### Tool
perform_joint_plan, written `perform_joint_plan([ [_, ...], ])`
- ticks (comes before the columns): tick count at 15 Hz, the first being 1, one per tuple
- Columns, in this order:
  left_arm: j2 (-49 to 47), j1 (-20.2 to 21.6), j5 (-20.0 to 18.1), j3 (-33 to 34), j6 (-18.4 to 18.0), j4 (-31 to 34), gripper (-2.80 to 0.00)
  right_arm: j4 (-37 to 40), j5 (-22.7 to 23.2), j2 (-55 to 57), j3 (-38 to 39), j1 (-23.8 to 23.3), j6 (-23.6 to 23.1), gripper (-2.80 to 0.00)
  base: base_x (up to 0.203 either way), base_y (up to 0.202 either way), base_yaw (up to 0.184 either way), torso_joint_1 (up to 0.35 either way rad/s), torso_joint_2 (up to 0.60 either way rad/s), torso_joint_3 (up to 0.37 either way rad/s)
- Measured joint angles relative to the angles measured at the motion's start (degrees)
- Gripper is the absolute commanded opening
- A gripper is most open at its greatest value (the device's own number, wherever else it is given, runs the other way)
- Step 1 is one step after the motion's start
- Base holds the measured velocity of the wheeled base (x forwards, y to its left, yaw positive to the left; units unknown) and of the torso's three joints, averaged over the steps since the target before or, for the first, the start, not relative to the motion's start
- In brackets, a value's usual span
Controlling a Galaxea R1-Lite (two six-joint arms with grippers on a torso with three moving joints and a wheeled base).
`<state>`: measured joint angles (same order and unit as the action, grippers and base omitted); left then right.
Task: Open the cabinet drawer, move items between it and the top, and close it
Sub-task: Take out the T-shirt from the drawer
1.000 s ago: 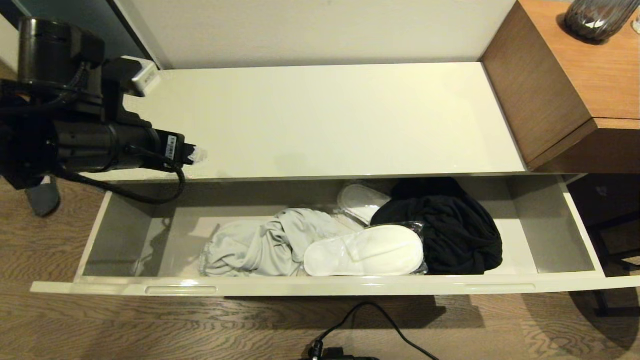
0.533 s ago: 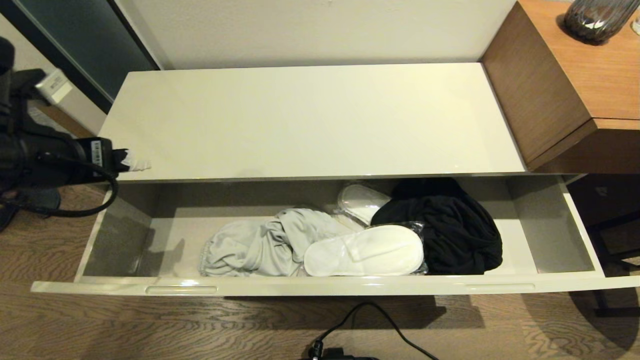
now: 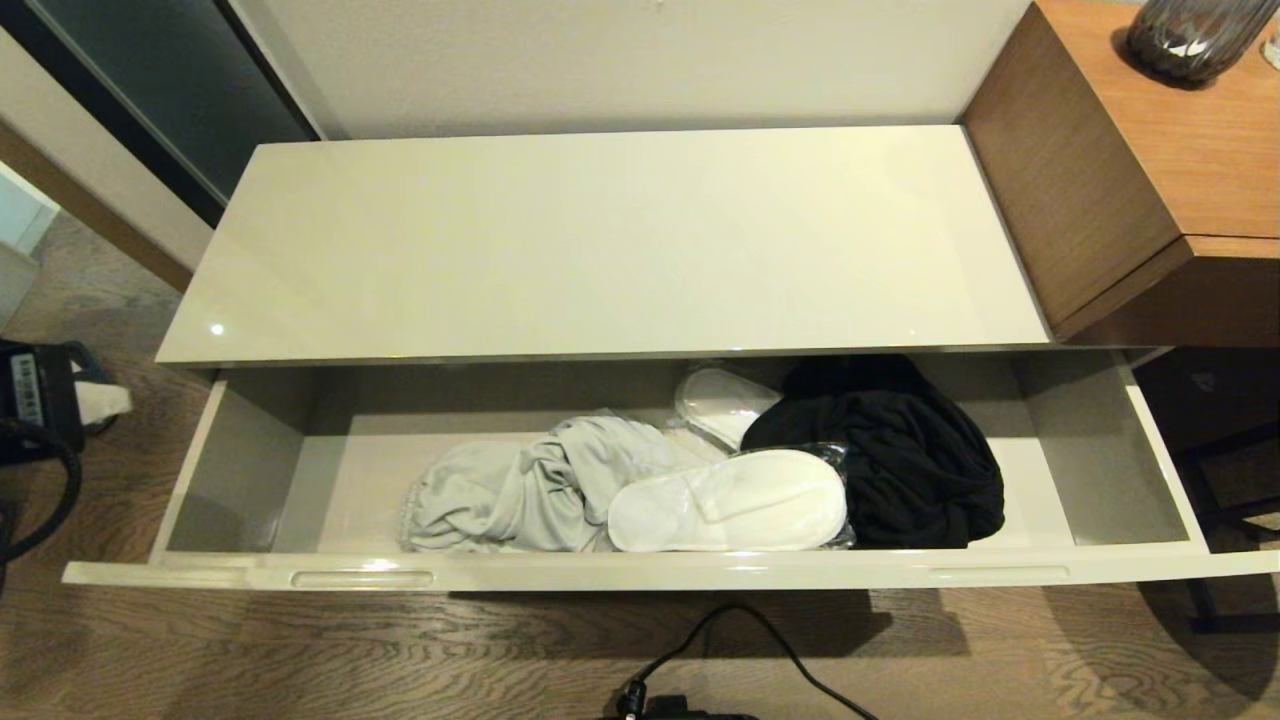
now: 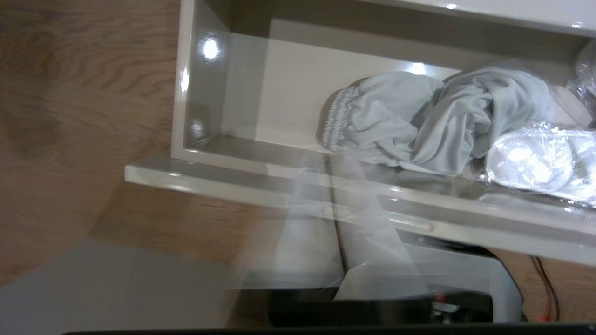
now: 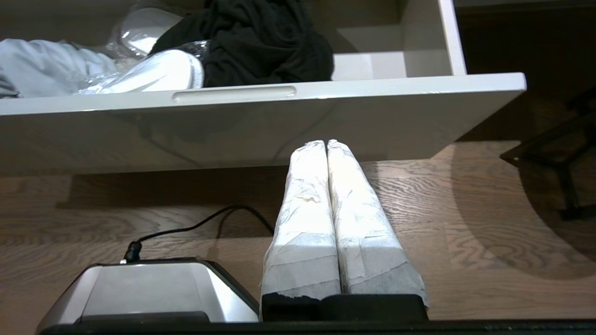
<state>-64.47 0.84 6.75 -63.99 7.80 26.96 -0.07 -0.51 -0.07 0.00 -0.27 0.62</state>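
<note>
The cabinet drawer (image 3: 640,572) stands pulled fully out below the bare cream top (image 3: 620,240). Inside it lie a crumpled light grey garment (image 3: 520,490), a black garment (image 3: 900,460) and two white slippers in clear sleeves, one in front (image 3: 730,500) and one behind (image 3: 722,400). My left gripper (image 3: 105,402) hangs at the far left edge over the floor, outside the drawer's left end, shut and empty; its wrist view shows the grey garment (image 4: 419,121) ahead. My right gripper (image 5: 327,143) is shut and empty, low in front of the drawer's front (image 5: 233,125).
A taller brown wood-grain unit (image 3: 1130,170) with a dark glass vase (image 3: 1190,35) adjoins the top on the right. A black cable (image 3: 740,640) runs on the wood floor before the drawer. A dark furniture frame (image 3: 1230,520) stands at the right.
My left arm has drawn back from the top's left front corner, leftward and slightly up, almost out of the head view. The drawer and its items have not moved.
</note>
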Motion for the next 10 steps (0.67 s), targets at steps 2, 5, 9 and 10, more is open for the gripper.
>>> perform_joint_plan([
  [2, 3.18, 0.05, 0.0, 2.45, -0.13, 0.49, -2.8, -0.02, -0.01, 0.0, 0.0, -0.02, 0.04, -2.8, 0.0, 0.0, 0.0, 0.0, 0.0, 0.0],
  [5, 8.22, 0.14, 0.21, 6.56, -1.44, 2.28, -2.8, 0.01, 0.0, 0.0, 0.0, 0.02, 0.06, -2.8, 0.0, 0.0, 0.0, 0.0, 0.0, 0.0],
  [9, 14.86, 0.25, 0.07, 12.07, -2.4, 4.98, -2.8, 0.0, -0.01, 0.0, 0.0, 0.02, 0.01, -2.8, 0.0, 0.0, 0.0, 0.0, 0.0, 0.0],
  [10, 15.57, 0.25, 0.1, 12.45, -2.4, 5.09, -2.8, 0.0, 0.0, 0.0, 0.0, 0.0, 0.01, -2.8, 0.0, 0.0, 0.0, 0.0, 0.0, 0.0],
])
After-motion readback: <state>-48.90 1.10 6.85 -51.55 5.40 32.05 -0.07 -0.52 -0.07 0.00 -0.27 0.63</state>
